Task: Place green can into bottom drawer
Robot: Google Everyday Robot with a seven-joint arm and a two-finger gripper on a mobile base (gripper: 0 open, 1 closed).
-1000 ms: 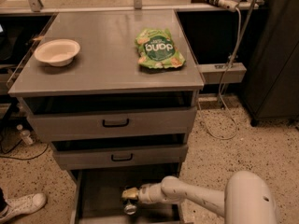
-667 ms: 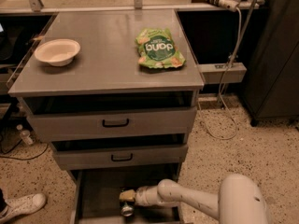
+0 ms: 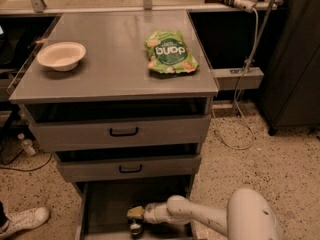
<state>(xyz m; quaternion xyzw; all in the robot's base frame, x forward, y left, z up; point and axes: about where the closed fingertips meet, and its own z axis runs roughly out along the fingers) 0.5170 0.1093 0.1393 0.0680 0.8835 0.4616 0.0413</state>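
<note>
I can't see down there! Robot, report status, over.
Gripper low inside open bottom drawer. Green can: just beneath the gripper. Snack bag, bowl up top, out of the way.

The white arm [image 3: 200, 215] reaches into the open bottom drawer [image 3: 107, 204], its gripper [image 3: 134, 220] low over the drawer floor with the can [image 3: 134, 228] just beneath. On the cabinet top [image 3: 110, 76] sit a bowl [image 3: 61, 55] and a green snack bag [image 3: 170, 51], well apart.
</note>
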